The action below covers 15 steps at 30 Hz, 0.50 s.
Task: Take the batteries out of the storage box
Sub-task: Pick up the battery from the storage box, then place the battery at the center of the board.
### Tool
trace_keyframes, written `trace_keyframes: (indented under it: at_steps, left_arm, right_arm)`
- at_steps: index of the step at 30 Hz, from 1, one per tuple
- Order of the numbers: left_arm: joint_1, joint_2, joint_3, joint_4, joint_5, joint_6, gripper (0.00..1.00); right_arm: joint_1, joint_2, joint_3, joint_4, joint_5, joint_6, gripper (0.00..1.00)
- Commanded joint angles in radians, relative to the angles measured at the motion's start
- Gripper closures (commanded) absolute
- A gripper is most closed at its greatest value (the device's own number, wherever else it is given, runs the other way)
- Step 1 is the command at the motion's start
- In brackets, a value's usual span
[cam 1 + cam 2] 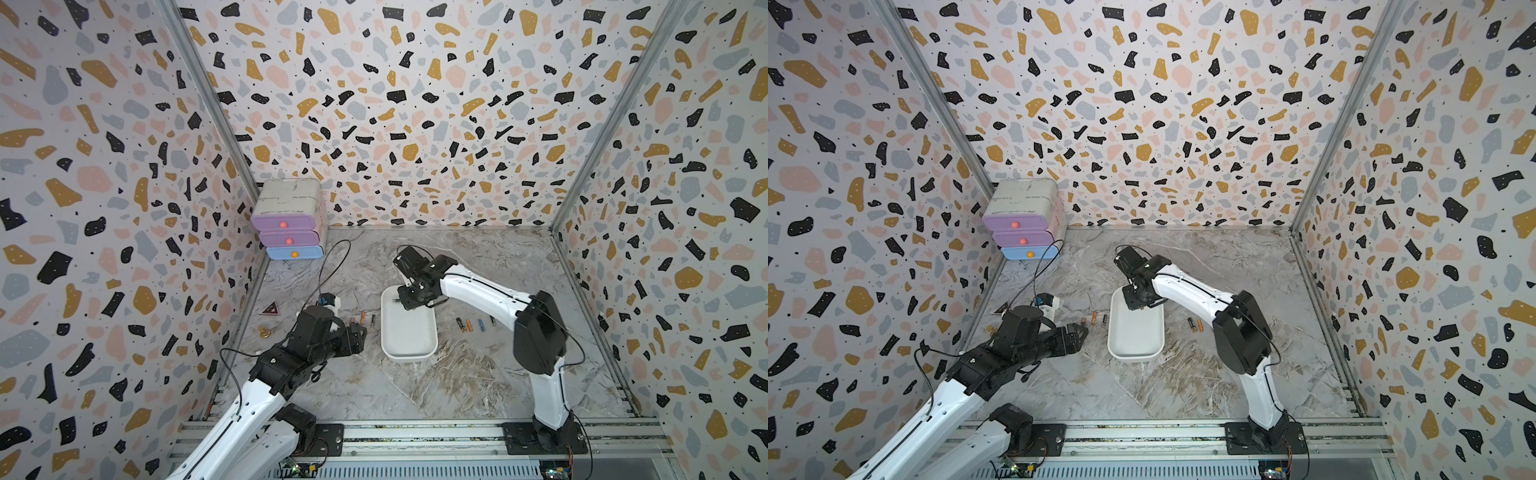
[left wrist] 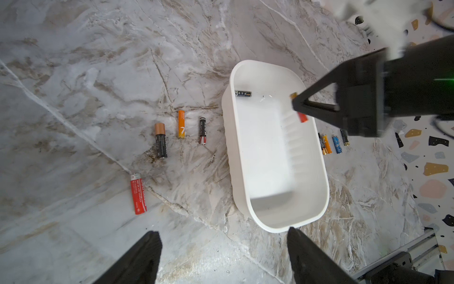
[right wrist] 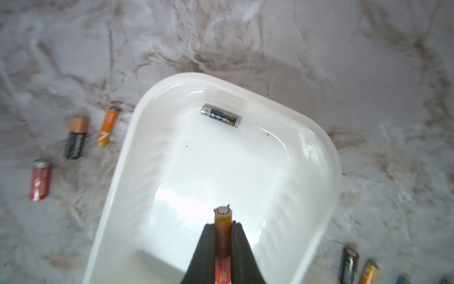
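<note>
The storage box (image 1: 409, 332), a shallow white tub, lies mid-table. My right gripper (image 3: 222, 225) hangs over its far end, shut on an orange-red battery (image 3: 222, 216) that pokes out past the fingertips. A single black battery (image 3: 220, 116) lies on the box floor by the far wall, also seen in the left wrist view (image 2: 243, 93). On the marble left of the box lie a red battery (image 2: 138, 194), a copper-topped black one (image 2: 161, 141), an orange one (image 2: 181, 124) and a black-red one (image 2: 202, 130). Several more (image 2: 331, 143) lie to its right. My left gripper (image 2: 222, 233) is open and empty, raised beside the box's near left corner.
A white drawer unit (image 1: 286, 224) with purple and blue drawers stands in the back left corner. Near the left wall are a dark triangle (image 1: 270, 308) and a small brass piece (image 1: 264, 331). Patterned walls close three sides; metal rails (image 1: 415, 436) run along the front.
</note>
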Motion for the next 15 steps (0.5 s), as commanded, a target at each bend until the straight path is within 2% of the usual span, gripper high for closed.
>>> trace_keyframes:
  at_steps: [1, 4, 6, 10, 15]
  left_arm:
    - [0.004, 0.013, 0.012, 0.054, -0.004, -0.009, 0.16]
    - [0.003, 0.028, 0.011, 0.064, 0.004, -0.01, 0.16]
    - [0.004, 0.035, 0.008, 0.074, 0.005, -0.008, 0.16]
    - [0.003, 0.055, 0.007, 0.09, -0.001, -0.008, 0.16]
    - [0.003, 0.065, 0.016, 0.08, -0.001, -0.012, 0.16]
  right_arm:
    - [-0.036, -0.218, -0.143, -0.021, 0.001, 0.007, 1.0]
    - [-0.109, -0.399, -0.344, 0.014, 0.031, 0.024, 1.0]
    - [-0.142, -0.467, -0.44, 0.029, 0.057, 0.021, 1.0]
    - [-0.163, -0.424, -0.533, 0.055, 0.036, 0.013, 1.0]
    - [-0.163, -0.329, -0.57, 0.163, 0.011, 0.039, 1.0]
